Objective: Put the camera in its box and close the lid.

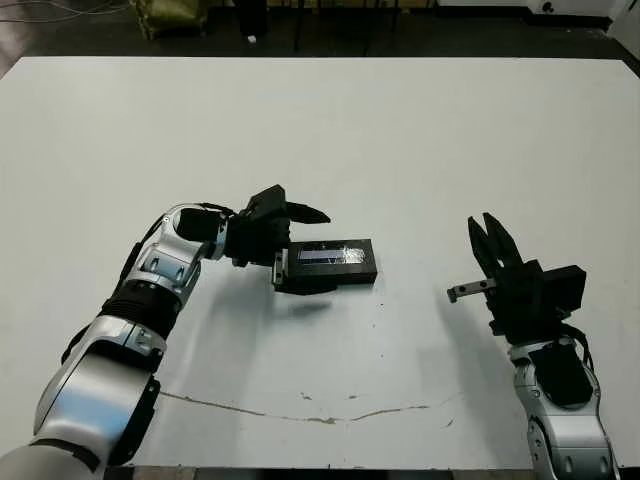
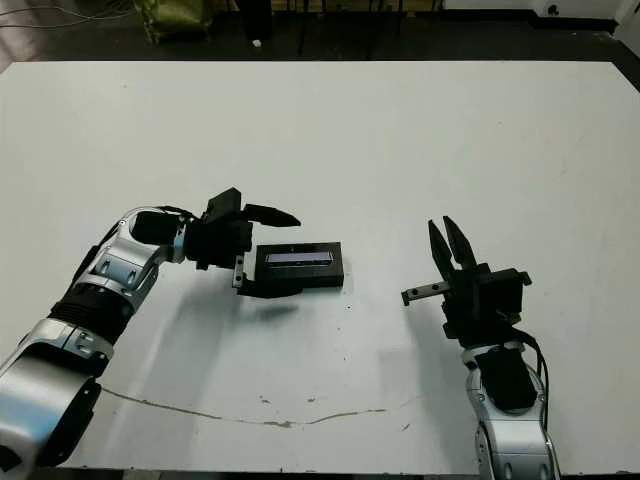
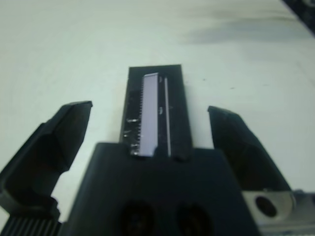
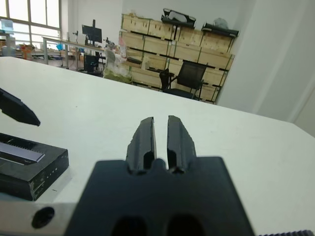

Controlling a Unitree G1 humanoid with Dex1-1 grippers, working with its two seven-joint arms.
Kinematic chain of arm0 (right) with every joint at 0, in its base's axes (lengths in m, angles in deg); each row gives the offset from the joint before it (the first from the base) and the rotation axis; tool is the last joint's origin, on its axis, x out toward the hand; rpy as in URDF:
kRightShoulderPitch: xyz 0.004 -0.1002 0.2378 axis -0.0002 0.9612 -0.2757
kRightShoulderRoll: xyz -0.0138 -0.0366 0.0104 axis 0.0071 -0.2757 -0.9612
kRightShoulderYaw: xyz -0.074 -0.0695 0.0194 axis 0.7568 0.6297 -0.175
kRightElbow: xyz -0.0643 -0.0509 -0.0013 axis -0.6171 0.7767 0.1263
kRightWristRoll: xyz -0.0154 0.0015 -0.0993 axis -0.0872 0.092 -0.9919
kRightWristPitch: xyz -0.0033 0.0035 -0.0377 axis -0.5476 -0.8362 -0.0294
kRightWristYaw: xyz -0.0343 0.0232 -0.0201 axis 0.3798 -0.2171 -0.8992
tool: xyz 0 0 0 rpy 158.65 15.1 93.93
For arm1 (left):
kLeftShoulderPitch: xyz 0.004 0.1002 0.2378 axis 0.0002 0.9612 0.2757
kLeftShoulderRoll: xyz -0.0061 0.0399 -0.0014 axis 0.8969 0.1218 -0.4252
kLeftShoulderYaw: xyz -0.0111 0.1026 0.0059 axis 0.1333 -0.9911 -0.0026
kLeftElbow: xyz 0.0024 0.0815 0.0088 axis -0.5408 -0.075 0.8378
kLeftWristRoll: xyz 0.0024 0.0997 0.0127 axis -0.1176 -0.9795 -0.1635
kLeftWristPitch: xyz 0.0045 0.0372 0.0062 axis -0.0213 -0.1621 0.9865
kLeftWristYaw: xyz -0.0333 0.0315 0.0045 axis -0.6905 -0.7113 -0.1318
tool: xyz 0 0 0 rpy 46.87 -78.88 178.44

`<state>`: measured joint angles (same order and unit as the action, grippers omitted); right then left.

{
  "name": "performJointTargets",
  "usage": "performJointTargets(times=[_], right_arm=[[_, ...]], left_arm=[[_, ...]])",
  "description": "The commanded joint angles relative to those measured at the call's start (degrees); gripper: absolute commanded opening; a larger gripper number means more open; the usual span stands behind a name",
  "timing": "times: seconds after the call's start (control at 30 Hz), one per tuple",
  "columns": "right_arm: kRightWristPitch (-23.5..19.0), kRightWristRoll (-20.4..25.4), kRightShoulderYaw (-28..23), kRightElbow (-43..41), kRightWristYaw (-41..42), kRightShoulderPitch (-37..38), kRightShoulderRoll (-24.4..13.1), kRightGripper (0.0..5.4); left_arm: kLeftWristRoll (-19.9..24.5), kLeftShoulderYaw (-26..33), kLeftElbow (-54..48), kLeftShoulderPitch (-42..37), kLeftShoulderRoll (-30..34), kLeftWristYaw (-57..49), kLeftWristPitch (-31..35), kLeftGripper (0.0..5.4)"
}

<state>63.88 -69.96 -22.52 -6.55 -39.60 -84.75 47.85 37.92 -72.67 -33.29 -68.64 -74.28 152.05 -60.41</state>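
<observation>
The lid (image 1: 335, 256), black with a silvery stripe, lies flat near the table's middle and shows nothing of what is under it. The box's white lining and the camera are hidden. My left gripper (image 1: 293, 243) is open at the lid's left end. In the left wrist view its fingers (image 3: 59, 140) stand wide on either side of the lid (image 3: 155, 108) without touching it. My right gripper (image 1: 482, 228) is shut and empty, raised above the table to the right of the lid, fingertips pointing away from me.
The white table (image 1: 420, 130) spreads wide around the lid. A thin brown crack line (image 1: 300, 415) runs near the front edge. Beyond the table, the right wrist view shows wooden crates (image 4: 172, 49) and a chair (image 4: 189, 78).
</observation>
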Motion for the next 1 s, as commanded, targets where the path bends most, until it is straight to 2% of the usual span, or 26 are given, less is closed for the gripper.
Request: performJointTargets(times=[0.03, 0.17, 0.37, 0.47, 0.53, 0.67, 0.73, 0.8, 0.9, 1.0], right_arm=[[-0.59, -0.33, -0.14, -0.11, -0.61, 0.84, -0.01, 0.0], [1.26, -0.07, -0.37, 0.98, -0.51, 0.66, -0.02, 0.0], [0.51, -0.43, -0.22, 0.15, -1.15, 1.01, 0.2, 0.0], [1.37, -0.85, -0.03, 0.58, -1.22, 0.95, 0.06, 0.0], [1.57, -1.04, 0.17, 0.67, -1.28, 0.91, 0.08, 0.0], [0.5, -0.65, 0.52, 0.18, -1.43, 1.05, 0.48, 0.0], [0.66, -0.77, 0.64, 0.3, -1.75, 1.06, 0.72, 0.0], [0.37, -0.68, 0.68, 0.14, -1.88, 1.14, 0.89, 0.0], [-0.04, -1.19, 0.78, -0.25, -2.19, 1.26, 1.02, 0.0], [-1.1, -1.7, 1.03, -1.46, -2.74, 1.66, 1.2, 0.0]], left_arm=[[0.03, -0.02, -0.65, 0.71, 1.37, 1.5, -0.48, 5.38], [0.76, 0.27, -1.21, 0.9, 1.44, 2.49, -0.68, 5.38], [2.09, 2.04, -6.0, 3.18, 1.1, -1.78, 1.99, 5.38], [3.59, 5.27, -12.2, 7.57, -1.59, -12.2, 4.82, 5.38], [2.64, 7.4, -18.48, 12.28, -5.11, -24.22, 6.08, 5.29], [-3.64, 7.71, -27.46, 19.48, -9.93, -42.96, 3.08, 4.51], [-7.19, 6.35, -31.22, 21.97, -10.24, -47.83, 1.35, 4.03], [-9.35, 4.92, -35.47, 24.4, -10.55, -50.87, 2.57, 3.54], [-9.67, 3.42, -40.11, 27.46, -12.03, -54.08, 6.84, 2.78], [-7.23, 2.34, -43.45, 30.14, -14.55, -56.14, 12.89, 2.03]])
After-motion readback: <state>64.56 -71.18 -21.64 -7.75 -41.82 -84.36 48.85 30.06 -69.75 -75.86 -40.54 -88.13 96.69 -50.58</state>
